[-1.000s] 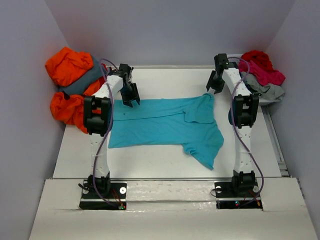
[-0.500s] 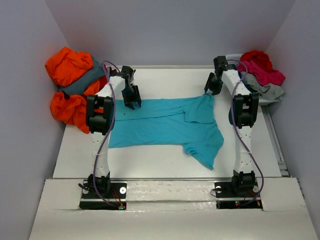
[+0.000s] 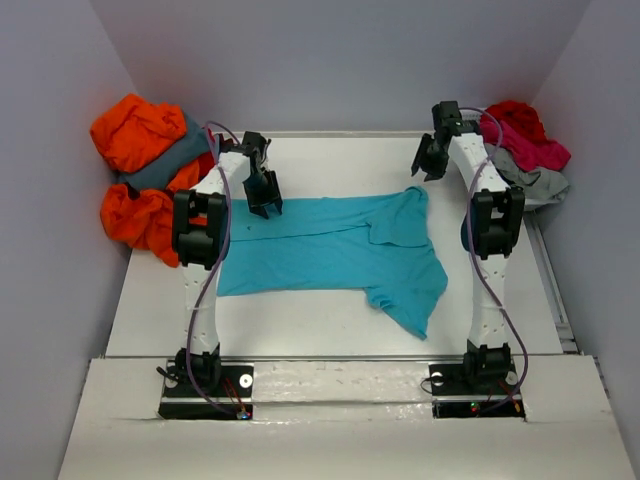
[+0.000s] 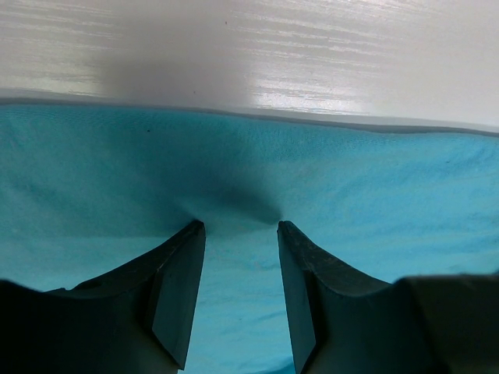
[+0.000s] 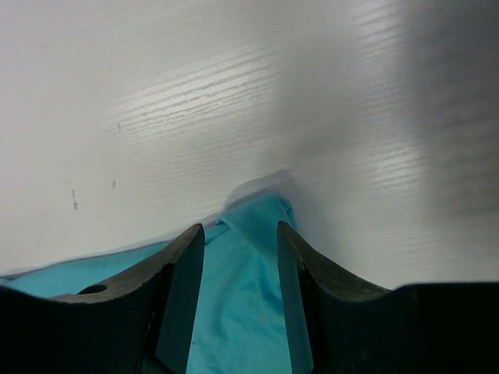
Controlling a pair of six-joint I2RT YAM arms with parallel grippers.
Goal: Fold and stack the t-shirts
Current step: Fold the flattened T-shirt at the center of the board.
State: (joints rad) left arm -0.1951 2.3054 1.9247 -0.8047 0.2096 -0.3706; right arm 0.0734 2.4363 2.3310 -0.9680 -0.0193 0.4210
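Sitting at turquoise t-shirt [image 3: 320,250] far edge: left gripper [image 4: 240,226], right gripper [image 5: 240,226]; jaws parted, empty.

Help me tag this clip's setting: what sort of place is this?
Likely a robot lab cell: grey walls box in a white table, two arms bolted at its near edge, a turquoise t-shirt spread between them.

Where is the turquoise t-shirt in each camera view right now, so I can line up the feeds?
Top external: the turquoise t-shirt lies spread across the middle of the table, between the two arms.
Left wrist: it fills the lower two thirds, under the open left hand.
Right wrist: only a corner shows, at bottom centre, below the open right hand.
Shared landmark: the shirt's far edge against the white table.
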